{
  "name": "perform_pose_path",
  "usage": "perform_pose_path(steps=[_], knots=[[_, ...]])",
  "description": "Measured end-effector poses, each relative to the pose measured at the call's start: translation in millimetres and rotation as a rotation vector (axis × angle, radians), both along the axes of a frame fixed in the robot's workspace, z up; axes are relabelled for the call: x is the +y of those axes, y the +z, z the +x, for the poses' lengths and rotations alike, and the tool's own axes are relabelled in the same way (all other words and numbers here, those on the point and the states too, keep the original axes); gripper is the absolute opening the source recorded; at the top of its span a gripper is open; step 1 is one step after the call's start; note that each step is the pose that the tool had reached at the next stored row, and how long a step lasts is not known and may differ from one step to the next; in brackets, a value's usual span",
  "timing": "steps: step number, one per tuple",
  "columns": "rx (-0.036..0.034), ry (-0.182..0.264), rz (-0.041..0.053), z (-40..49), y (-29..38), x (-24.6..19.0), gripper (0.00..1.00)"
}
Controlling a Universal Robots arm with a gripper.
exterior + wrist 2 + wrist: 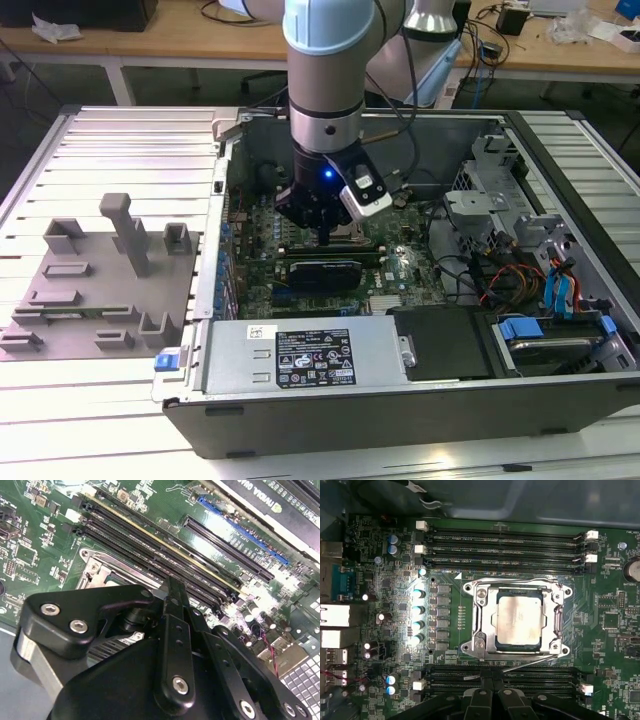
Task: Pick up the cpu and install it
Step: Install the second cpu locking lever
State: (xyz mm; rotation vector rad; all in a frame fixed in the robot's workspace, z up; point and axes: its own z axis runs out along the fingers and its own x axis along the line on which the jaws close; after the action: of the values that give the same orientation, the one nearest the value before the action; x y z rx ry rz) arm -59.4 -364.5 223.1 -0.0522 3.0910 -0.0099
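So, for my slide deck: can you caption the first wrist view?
The cpu sits inside the socket frame on the motherboard, between memory slots, with the hand just beside the socket.

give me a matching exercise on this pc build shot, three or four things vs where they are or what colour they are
Things
1. silvery square cpu
2. black gripper
3. grey moulded parts tray
4. blue cable connector

Descriptions
A. outside the case, on the exterior view's left
B. seated in the metal socket frame
C. beside the drive, on the exterior view's right
D. above the motherboard, near the socket

Pairs: 1-B, 2-D, 3-A, 4-C
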Motion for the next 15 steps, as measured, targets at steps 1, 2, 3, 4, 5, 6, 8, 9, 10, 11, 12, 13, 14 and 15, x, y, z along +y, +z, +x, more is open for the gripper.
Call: perform_pose_path(steps=[1,2,3,4,5,6,8,9,10,11,12,13,14,15], knots=[[-0.0002,0.000,-0.0001,-0.2,-0.3,0.0,0.11],[-0.0004,0.000,-0.0001,-0.4,-0.6,0.0,0.11],[-0.0006,0.000,-0.0001,-0.6,-0.8,0.0,0.11],[-0.0009,0.000,-0.0002,-0.7,-0.9,0.0,0.11],[-0.0012,0.000,0.0000,-0.8,-1.2,0.0,0.11],[-0.0013,0.000,0.0000,-1.0,-1.3,0.0,0.11],[-0.0016,0.000,-0.0001,-1.3,-1.5,0.0,0.11],[-0.0017,0.000,-0.0001,-1.3,-1.6,0.0,0.11],[-0.0018,0.000,-0.0001,-1.5,-1.7,0.0,0.11],[-0.0020,0.000,0.0000,-1.8,-1.9,0.0,0.11],[-0.0023,0.000,0.0000,-2.2,-2.2,0.0,0.11],[-0.0028,0.000,-0.0001,-2.7,-2.5,0.0,0.11],[-0.0031,0.000,-0.0001,-3.0,-2.7,0.0,0.11],[-0.0034,0.000,-0.0001,-3.4,-2.8,0.0,0.11]])
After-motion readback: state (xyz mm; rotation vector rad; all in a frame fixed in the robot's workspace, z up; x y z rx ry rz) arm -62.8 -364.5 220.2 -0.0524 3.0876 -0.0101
